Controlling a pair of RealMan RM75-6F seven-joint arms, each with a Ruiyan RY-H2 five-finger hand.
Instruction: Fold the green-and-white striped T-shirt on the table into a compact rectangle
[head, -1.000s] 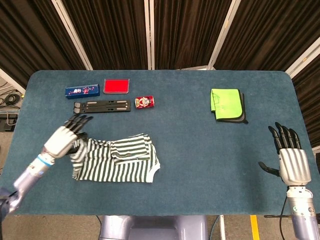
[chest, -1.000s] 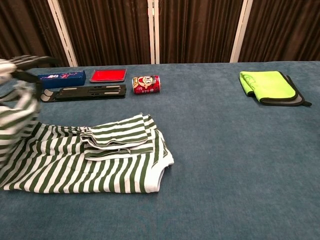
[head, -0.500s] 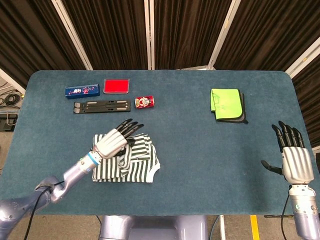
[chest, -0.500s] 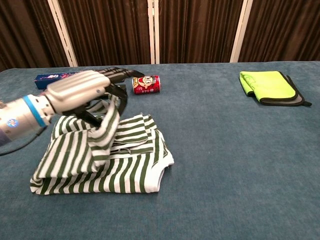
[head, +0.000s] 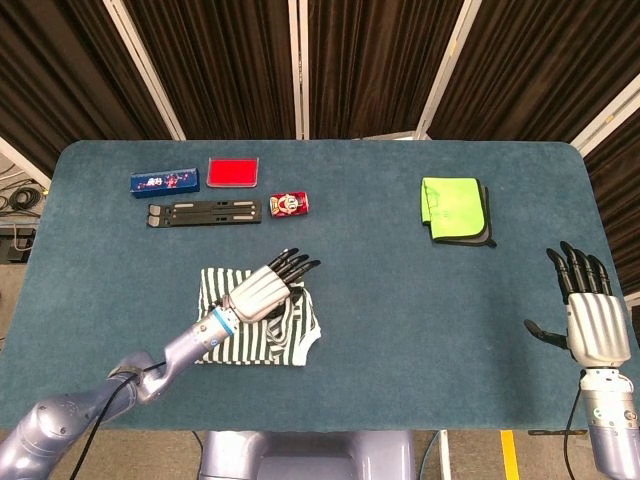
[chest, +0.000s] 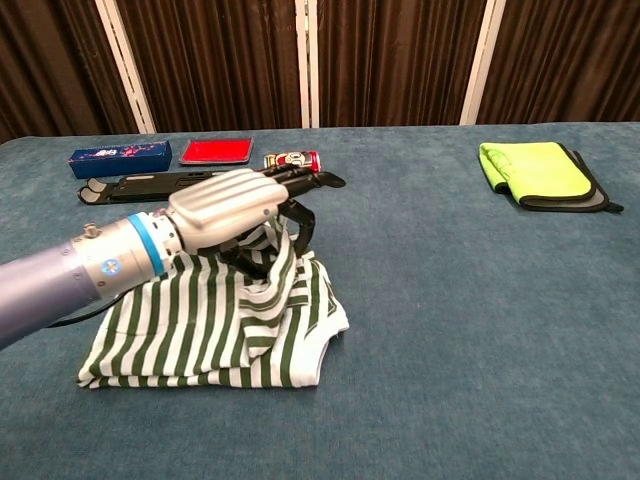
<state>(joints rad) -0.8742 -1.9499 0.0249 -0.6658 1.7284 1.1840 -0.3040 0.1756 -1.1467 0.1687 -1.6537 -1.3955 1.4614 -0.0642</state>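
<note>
On blue table (head: 400, 300) (dark curtains (head: 370, 60) behind) | left hand (head: 262, 292) gripping T-shirt (head: 290, 335) | right hand (head: 588, 322) spread, idle

Left hand (chest: 225, 208): silver ribbed back plates, black fingers, blue wrist band bearing a small round mark, smooth grey-lilac forearm with a thin black cable. Right hand (head: 588, 315): matching silver back, black fingers, and grey wrist with small green marks.

The left hand (chest: 235, 205) hides the red can (chest: 290, 160), perhaps half.
</note>
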